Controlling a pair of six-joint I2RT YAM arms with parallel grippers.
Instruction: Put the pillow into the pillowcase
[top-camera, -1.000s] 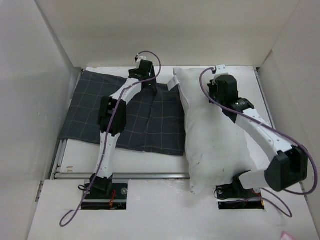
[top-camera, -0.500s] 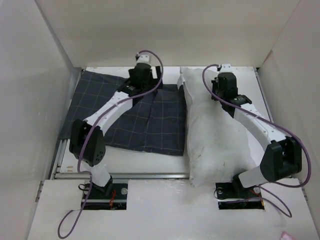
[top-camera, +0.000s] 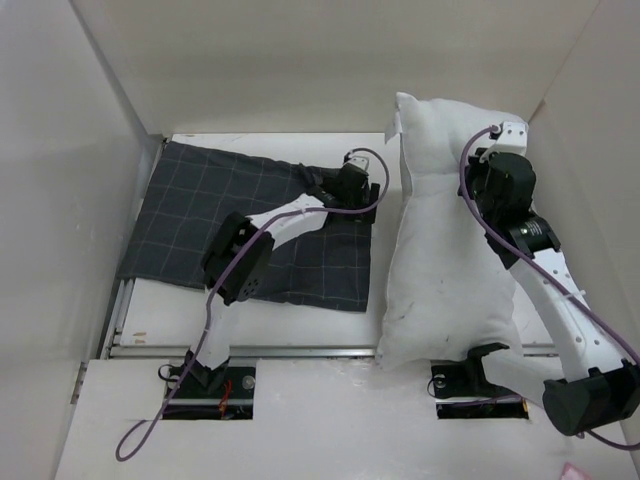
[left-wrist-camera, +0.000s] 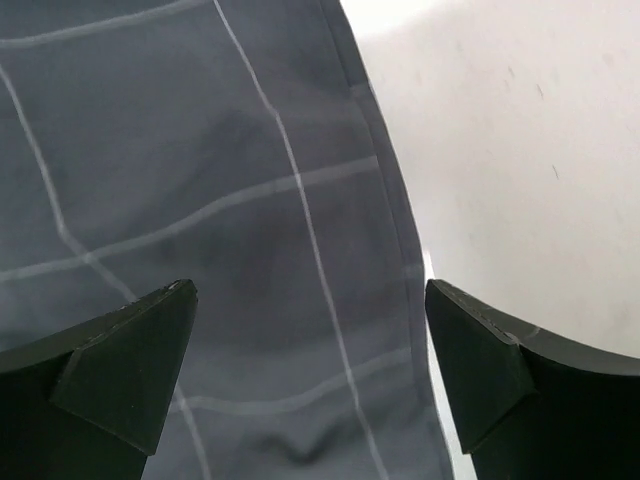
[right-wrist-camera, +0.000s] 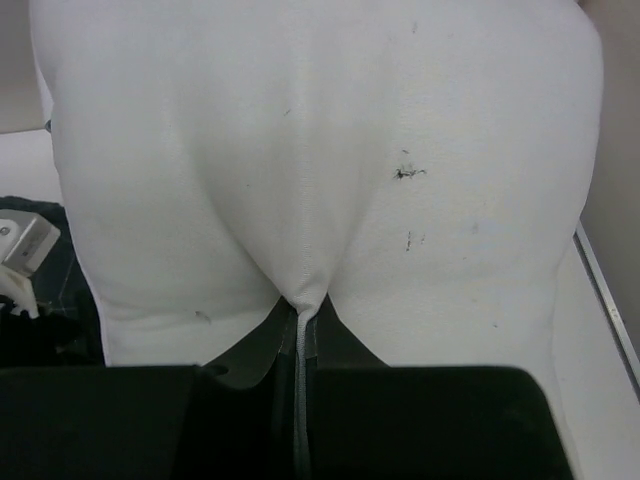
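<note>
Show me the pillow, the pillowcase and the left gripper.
pillow (top-camera: 440, 280), top view, middle of its white face.
pillowcase (top-camera: 195, 215), top view, bare checked cloth in its left half.
left gripper (left-wrist-camera: 308, 300), left wrist view, midway between its open fingertips.

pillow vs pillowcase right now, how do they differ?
Look: the pillow is plain white and plump; the pillowcase is dark grey with a light grid, flat and limp. Pose: the pillow's far end is raised, pinched by the right gripper; the pillowcase lies spread on the table, the open left gripper over its edge. Both are soft fabric.
</note>
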